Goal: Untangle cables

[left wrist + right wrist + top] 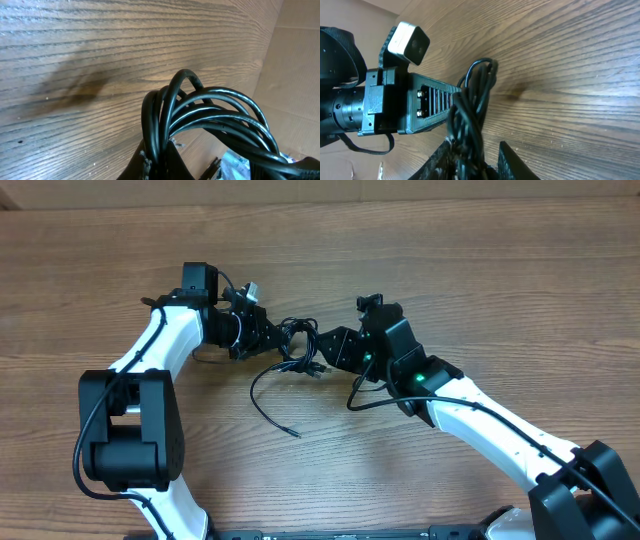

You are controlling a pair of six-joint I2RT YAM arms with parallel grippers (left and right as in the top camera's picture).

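The cables (297, 343) are a small knot of thin black cords at the table's middle. One loose tail (268, 405) curves toward the front. My left gripper (279, 338) comes in from the left and is shut on the bundle. In the left wrist view its fingers (150, 162) pinch several glossy black loops (215, 107) that arch up and to the right. My right gripper (319, 352) meets the knot from the right. In the right wrist view the cables (470, 107) run between its jaws (476, 146), lying against the left finger (442, 157), with a gap to the right finger (515, 162).
Bare wooden table (450, 270) lies all around. A cardboard wall (300, 75) stands along the far edge. The right arm's own thicker black wire (375, 402) loops in the air and runs over the arm. The left gripper's body (427, 102) sits close to the left of the right one.
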